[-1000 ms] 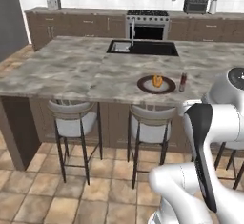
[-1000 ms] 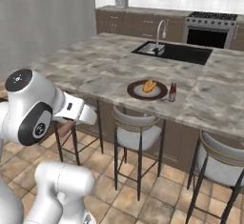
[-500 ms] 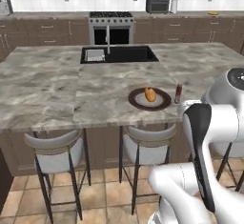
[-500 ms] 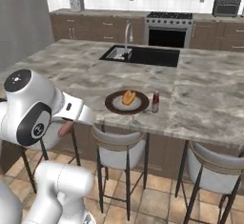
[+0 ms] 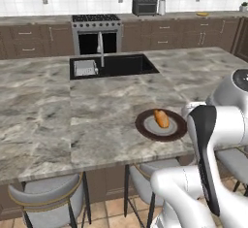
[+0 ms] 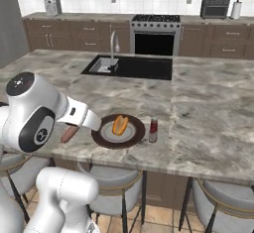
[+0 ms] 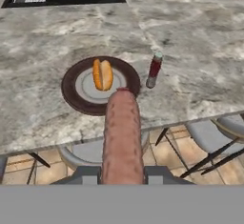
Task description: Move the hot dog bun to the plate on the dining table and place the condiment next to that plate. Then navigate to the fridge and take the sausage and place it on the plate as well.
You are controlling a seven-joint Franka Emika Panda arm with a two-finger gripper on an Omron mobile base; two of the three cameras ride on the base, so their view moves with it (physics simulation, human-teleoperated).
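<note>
My gripper (image 7: 122, 174) is shut on the sausage (image 7: 122, 137), a pinkish-brown link that points at the plate (image 7: 71, 94). The sausage's end (image 6: 69, 134) hangs just off the dining table's (image 6: 208, 113) near edge, left of the plate (image 6: 106, 140). The dark brown plate (image 5: 145, 130) lies near that edge with the hot dog bun (image 7: 102, 74) in its grey centre. The bun (image 6: 120, 125) (image 5: 162, 119) lies flat. The red condiment bottle (image 7: 154, 69) (image 6: 153, 130) stands upright just right of the plate. The fridge's dark grey side (image 6: 9, 24) shows at the far left.
A black inset sink (image 5: 111, 66) (image 6: 130, 67) with a faucet lies in the island's far half. Grey stools (image 5: 46, 198) (image 6: 218, 202) stand under the near edge. Brown cabinets, a stove (image 6: 156, 33) and a toaster oven (image 5: 145, 4) line the back wall.
The base has driven and turned, so both base views shifted: the island and the plate now stand closer and more head-on. The gripper has stayed shut on the sausage.
</note>
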